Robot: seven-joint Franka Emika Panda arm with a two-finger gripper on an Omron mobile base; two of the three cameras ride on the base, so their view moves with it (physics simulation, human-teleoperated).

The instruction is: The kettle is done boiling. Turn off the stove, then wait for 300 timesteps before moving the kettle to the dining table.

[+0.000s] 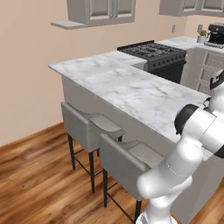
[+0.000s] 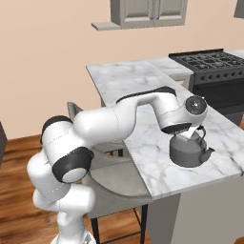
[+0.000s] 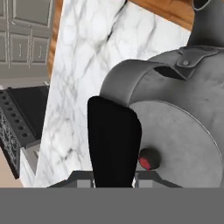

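The dining table [image 2: 138, 95] runs from the left, and near its right end the kettle [image 2: 189, 151] already sits on the marble, well away from the stove [image 2: 214, 64]. The gripper [image 2: 193, 135] hangs at the handle; whether it grips is unclear, so only letting go seems left.

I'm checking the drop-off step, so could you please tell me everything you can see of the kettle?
The kettle is small, squat and grey, metallic-looking, with a rounded body, a short spout and a broad grey arched handle. It stands upright on the white marble dining table, near its front edge. The gripper is down over its top at the handle. In the hand view its flat lid carries a dark knob with a red spot.
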